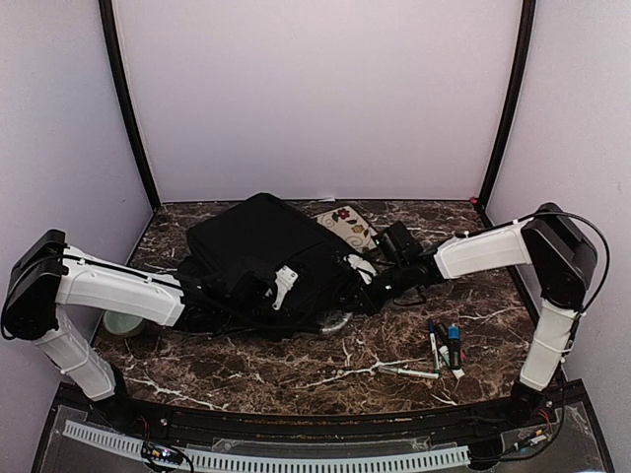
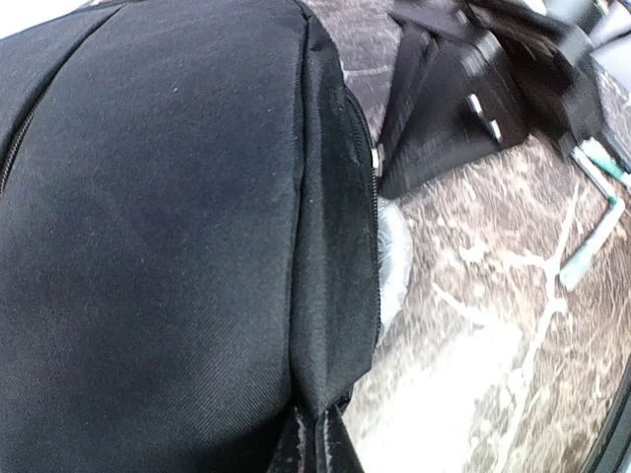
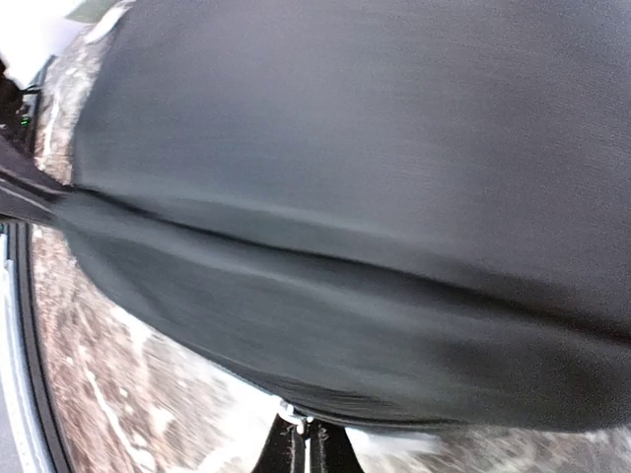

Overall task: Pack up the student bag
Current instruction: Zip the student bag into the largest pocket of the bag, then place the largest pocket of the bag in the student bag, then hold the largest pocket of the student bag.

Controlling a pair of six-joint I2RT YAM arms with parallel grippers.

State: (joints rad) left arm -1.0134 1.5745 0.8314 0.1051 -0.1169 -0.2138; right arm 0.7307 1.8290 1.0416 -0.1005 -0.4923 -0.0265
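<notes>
Black fabric fills both my wrist views: the bag [image 1: 261, 251] lies slumped in the middle of the table [image 1: 296, 379], nearer the back edge. My left gripper [image 2: 317, 441] is clamped fully closed on a fold of that fabric at the bag's left near side. My right gripper [image 3: 304, 445] is likewise closed tight, pinching the bag's edge on its right side, though blur keeps me from seeing how much cloth it has. I judge this to be the opening step, with both grips set to spread the bag's mouth. Pens [image 1: 444, 350] wait toward the table's right near corner, and a flowered pouch [image 1: 347, 227] lies just behind the bag, both unpacked. Next I would need to draw my two holds apart gently, without letting the cloth slip, until the opening gapes.
</notes>
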